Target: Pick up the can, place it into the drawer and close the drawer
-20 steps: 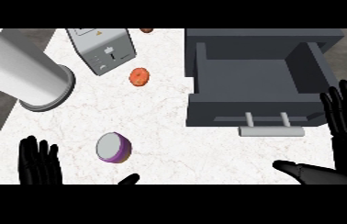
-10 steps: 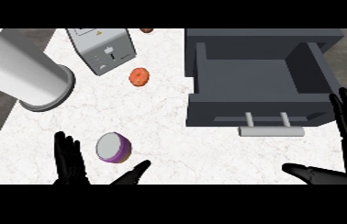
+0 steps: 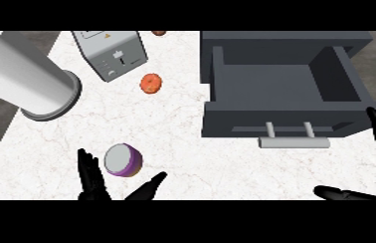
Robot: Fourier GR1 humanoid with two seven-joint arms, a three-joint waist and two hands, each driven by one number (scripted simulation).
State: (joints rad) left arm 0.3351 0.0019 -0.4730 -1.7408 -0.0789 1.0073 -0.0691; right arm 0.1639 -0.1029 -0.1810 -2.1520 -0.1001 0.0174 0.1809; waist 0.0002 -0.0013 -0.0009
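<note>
The can lies on the tabletop, not yet grasped; the left hand brackets it with released fingers. The drawer stands open, empty. The right hand shows only released fingers at the edge.

You get bright, even light across the white marble counter, with no glare spot anywhere on it. Shadows are faint: look for a soft dark edge under the purple can at lower left and a thin one below the drawer handle at right. The drawer's inside reads as flat dark grey, its walls shaded only slightly differently. The large grey cylinder at upper left shows a gentle gradient along its side. Both black hands, the left hand included, appear as near-silhouettes at the lower edge, so you lose their surface detail. Straight edges stay straight toward the corners.
</note>
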